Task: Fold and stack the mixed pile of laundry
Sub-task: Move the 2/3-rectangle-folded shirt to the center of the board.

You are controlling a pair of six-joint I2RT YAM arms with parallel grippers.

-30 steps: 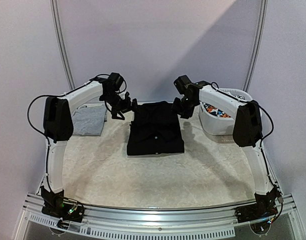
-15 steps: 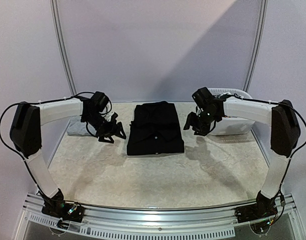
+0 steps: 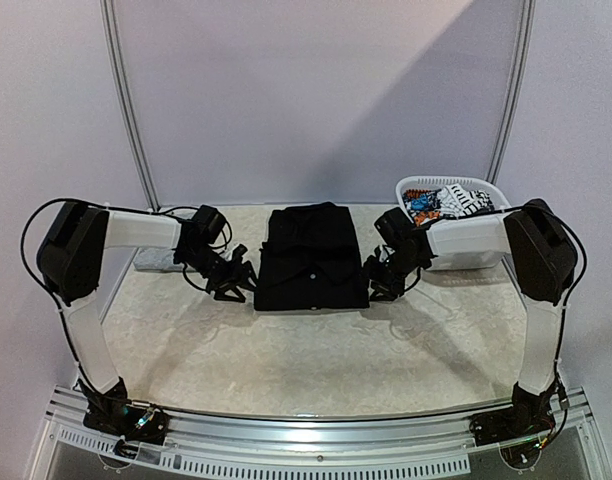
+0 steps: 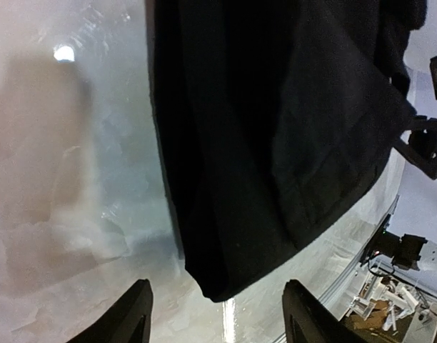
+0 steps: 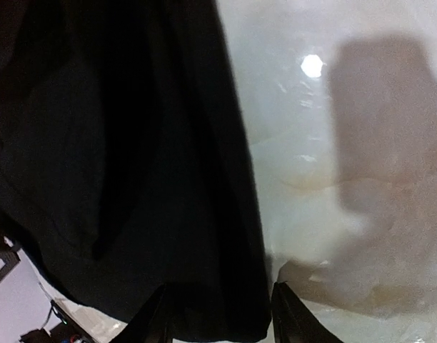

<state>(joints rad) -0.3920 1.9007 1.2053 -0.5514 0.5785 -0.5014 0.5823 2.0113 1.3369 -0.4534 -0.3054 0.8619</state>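
The black garment (image 3: 312, 256) is matt cloth, softly creased. The table (image 3: 286, 350) is pale, marbled and smooth (glossy enough to catch lamp glints), the basket (image 3: 418, 180) white plastic, the front rail (image 3: 316, 425) ribbed bare metal

Left hand (image 3: 236, 284) and right hand (image 3: 379, 283) flank black garment (image 3: 311, 255)
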